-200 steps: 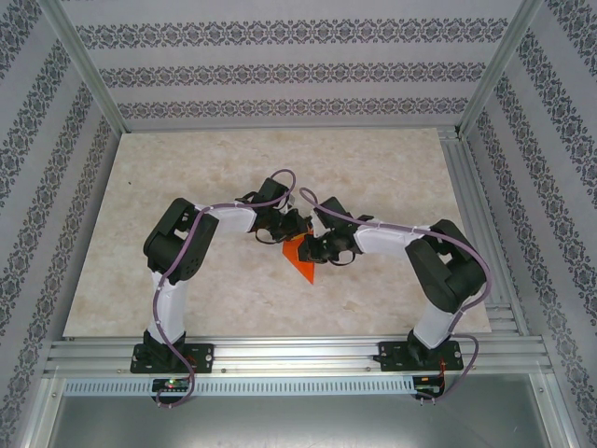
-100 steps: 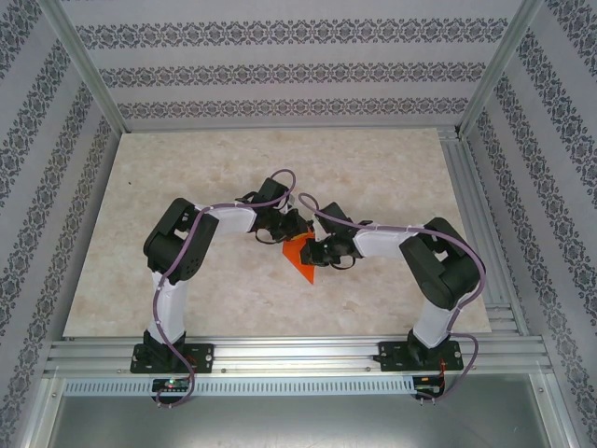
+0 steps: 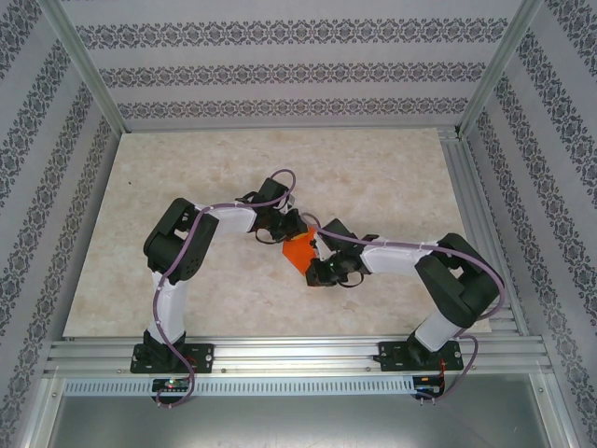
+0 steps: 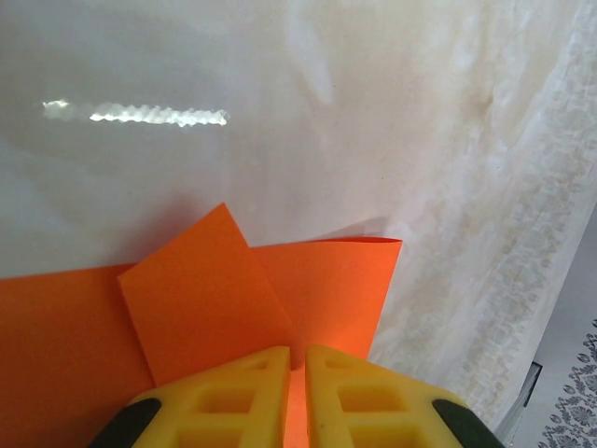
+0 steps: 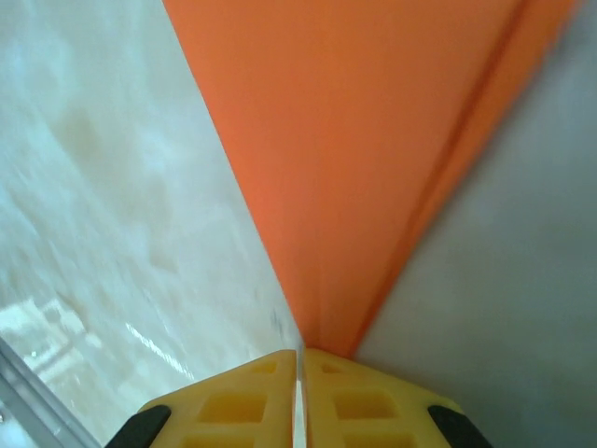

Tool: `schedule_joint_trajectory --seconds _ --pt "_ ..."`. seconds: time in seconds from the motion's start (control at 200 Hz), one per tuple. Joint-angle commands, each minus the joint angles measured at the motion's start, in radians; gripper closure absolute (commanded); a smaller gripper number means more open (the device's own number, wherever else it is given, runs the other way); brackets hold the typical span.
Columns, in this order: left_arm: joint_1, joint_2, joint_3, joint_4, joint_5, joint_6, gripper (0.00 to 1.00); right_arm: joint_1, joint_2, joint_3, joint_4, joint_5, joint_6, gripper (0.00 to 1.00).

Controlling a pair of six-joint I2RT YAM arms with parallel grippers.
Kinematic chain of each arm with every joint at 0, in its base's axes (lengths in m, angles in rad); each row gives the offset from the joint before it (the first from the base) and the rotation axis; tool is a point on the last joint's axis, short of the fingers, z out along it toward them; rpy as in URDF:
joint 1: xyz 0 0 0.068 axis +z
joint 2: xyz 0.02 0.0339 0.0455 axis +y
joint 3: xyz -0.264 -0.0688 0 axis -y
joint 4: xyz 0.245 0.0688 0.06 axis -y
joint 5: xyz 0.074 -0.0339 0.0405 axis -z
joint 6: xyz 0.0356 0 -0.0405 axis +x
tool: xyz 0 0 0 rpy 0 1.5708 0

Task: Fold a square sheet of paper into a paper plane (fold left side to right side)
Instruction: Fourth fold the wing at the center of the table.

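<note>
The paper plane is a bright orange folded sheet lying on the table's middle between both grippers. My left gripper sits at its far edge. In the left wrist view the yellow fingers of the left gripper are shut on the orange paper, and a folded flap lies to their left. My right gripper is at the near pointed end. In the right wrist view the right gripper is shut on the narrow tip of the orange paper.
The marbled tabletop spreads around the paper. Patterned walls and metal frame posts enclose it. An aluminium rail with both arm bases runs along the near edge.
My right gripper has slid toward the near edge along the paper to its pointed tip, with the arm stretching lower. The left gripper has held still.
</note>
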Motion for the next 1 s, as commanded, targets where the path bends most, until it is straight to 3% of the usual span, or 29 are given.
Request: schedule_joint_trajectory --seconds 0.0,0.165,0.305,0.43,0.57,0.799,0.994 --pt "0.001 0.075 -0.012 -0.066 -0.088 0.006 0.83 -0.002 -0.061 -0.032 -0.155 -0.038 -0.024 0.88" --pt "0.0 0.038 0.037 -0.053 -0.003 -0.003 0.78 -0.108 -0.215 -0.037 -0.106 -0.047 -0.025 0.75" --pt "0.007 -0.016 0.145 -0.17 0.017 0.048 0.74 -0.215 -0.311 -0.042 -0.071 -0.041 -0.069 0.61" --pt "0.032 -0.084 0.2 -0.256 0.016 0.093 0.68 -0.308 -0.335 -0.066 0.015 -0.091 -0.071 0.55" --pt "0.058 -0.186 0.133 -0.273 -0.018 0.106 0.59 -0.367 -0.336 -0.103 0.136 -0.164 -0.051 0.52" --pt "0.059 -0.239 -0.092 -0.059 0.031 0.026 0.52 -0.434 -0.38 -0.186 0.317 -0.221 -0.001 0.45" --pt "0.044 -0.17 -0.111 0.101 0.094 -0.014 0.51 -0.446 -0.395 -0.214 0.345 -0.253 0.019 0.4"
